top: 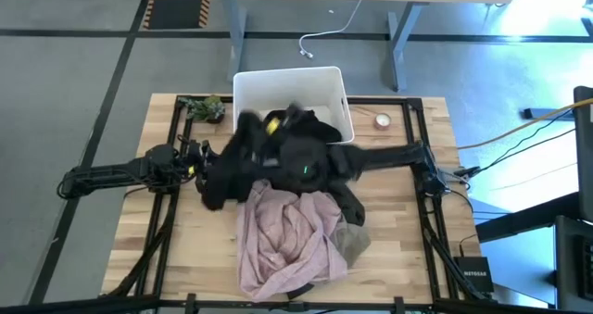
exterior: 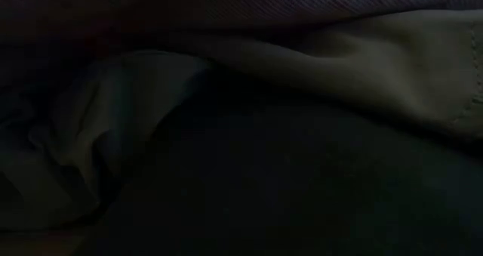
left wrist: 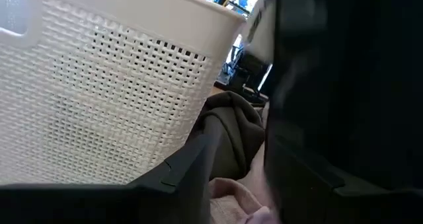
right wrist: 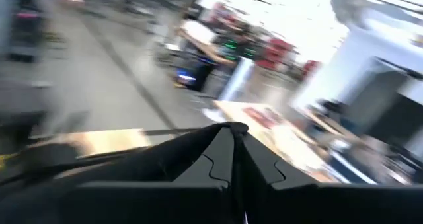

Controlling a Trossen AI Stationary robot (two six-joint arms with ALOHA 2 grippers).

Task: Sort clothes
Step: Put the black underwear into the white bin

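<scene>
The white rectangular perforated plastic bin (top: 326, 81) stands at twelve o'clock on the light wooden slatted table (top: 408, 249); a fold of the black soft fabric garment (top: 306, 152) drapes over its near rim, and whether anything lies deeper inside cannot be told. That black garment hangs from the right gripper above the table's centre, partly mixed with the dark arms above it. Directly below it, toward six o'clock, lies the dusty pink wrinkled fabric garment (top: 283, 240), loosely bunched with long folds, and at its four o'clock edge a grey-khaki piece of cloth (top: 357, 242) pokes out. The left gripper (top: 199, 161) sits at nine o'clock of the pile, touching the black garment's edge; how its fingers stand cannot be told. Its wrist view shows the bin's lattice wall (left wrist: 112, 98) close by, with a dark olive-brown folded garment (left wrist: 234, 128) just beside the bin and pink cloth near it. The right gripper (right wrist: 232, 139) is over the bin end of the pile, its two dark fingers closed on the black garment. The low view is filled by dim, close folds of cloth (exterior: 362, 67).
</scene>
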